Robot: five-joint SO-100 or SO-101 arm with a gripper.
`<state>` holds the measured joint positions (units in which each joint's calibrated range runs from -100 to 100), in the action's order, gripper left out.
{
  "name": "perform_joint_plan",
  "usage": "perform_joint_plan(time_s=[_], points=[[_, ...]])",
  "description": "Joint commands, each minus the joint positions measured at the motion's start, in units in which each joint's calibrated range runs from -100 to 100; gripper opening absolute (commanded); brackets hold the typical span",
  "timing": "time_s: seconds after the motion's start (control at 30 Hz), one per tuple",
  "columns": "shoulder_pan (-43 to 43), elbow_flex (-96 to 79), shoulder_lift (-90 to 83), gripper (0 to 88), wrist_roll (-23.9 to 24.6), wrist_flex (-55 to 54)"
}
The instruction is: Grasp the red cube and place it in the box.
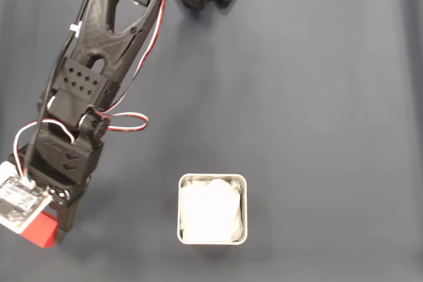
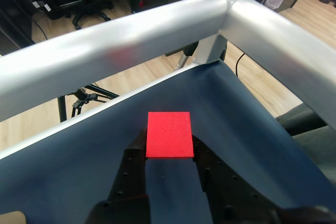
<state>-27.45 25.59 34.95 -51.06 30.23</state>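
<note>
The red cube is seen at the lower left of the fixed view, pinched between the black fingers of the gripper. In the wrist view the red cube is shown at centre frame, clamped on both sides by the gripper above the dark blue table cover. The box, lined in white, is placed at the lower middle of the fixed view, well apart from the cube. A silver frame rail is crossed through the upper wrist view.

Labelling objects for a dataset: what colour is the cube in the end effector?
Bright red cube, clearest in the wrist view.
</note>
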Motion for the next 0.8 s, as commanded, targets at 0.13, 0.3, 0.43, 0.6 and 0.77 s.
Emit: perform_joint_plan(time_s=[0.13, 0.3, 0.43, 0.6, 0.77], points=[[3.66, -5.79, -12.94, 9.1, -0.49, 0.83], [5.86, -9.71, -17.45, 9.4, -0.54, 0.83], [7.56, -12.54, -20.48, 9.5, -0.68, 0.83], [9.62, -16.55, -24.3, 9.4, -0.93, 0.83], [11.61, -20.2, -27.85, 9.3, -0.98, 0.83]])
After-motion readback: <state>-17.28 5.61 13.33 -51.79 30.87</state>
